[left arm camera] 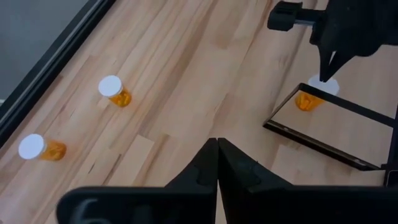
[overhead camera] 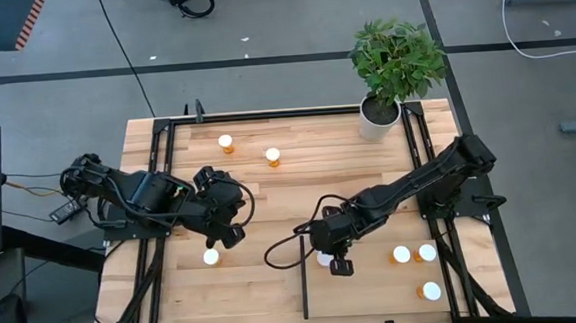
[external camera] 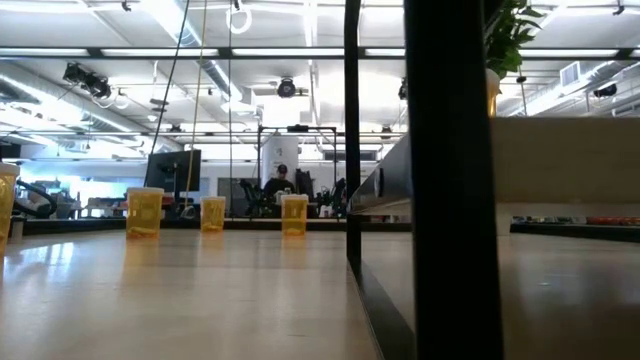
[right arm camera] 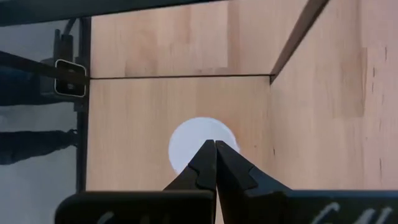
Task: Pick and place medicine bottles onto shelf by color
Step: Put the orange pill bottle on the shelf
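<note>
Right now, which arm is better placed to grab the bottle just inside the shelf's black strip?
Right, probably. The right gripper, jaws shut, hangs directly over that bottle. The left gripper sits across the black strip, nearer another bottle.

the left end effector [left arm camera: 217, 163] is seen low in the left wrist view, its two dark fingers [left arm camera: 198, 171] pressed together with nothing between them, above a light plank surface [left arm camera: 186, 74]. two orange medicine bottles with white caps are seen on the planks: one [left arm camera: 114, 91] farther in, another [left arm camera: 40, 149] close to the dark rail [left arm camera: 53, 62] edging the surface. farther off, the right end effector [left arm camera: 328, 70] is pointed down at a third white-capped orange bottle [left arm camera: 314, 94], its tip just over the cap. this bottle is stood at the corner of the shelf [left arm camera: 348, 134], a panel framed by thin black strips.
</note>
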{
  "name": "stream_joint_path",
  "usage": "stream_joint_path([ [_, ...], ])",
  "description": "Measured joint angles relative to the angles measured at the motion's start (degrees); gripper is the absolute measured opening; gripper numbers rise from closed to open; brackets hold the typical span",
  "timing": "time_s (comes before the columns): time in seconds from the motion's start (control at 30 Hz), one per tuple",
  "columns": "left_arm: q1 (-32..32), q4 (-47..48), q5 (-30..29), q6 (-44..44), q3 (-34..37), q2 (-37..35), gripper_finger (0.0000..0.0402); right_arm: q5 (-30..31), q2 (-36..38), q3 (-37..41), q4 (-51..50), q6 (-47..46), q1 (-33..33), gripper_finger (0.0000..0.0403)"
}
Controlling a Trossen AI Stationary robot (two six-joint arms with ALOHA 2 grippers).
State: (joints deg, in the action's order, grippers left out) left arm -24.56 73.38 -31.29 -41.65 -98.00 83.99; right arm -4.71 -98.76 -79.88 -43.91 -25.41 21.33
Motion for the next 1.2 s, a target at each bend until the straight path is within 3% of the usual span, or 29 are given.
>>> stream_joint_path([
  [0.53,0.0,-0.79,-0.02,-0.2,0.0,0.02,0.0005,2.16,-1.12,0.05,1.11,-1.87,2.15,0.0005],
  [0.8,0.0,-0.88,-0.02,-0.54,0.0,0.02,0.0003,1.5,-0.8,4.59,5.7,-7.12,2.1,0.0005],
  [1.2,0.0,-0.87,0.0,-0.77,0.0,0.02,0.0006,2.3,-0.88,6.34,7.79,-7.84,2.22,0.0005],
])
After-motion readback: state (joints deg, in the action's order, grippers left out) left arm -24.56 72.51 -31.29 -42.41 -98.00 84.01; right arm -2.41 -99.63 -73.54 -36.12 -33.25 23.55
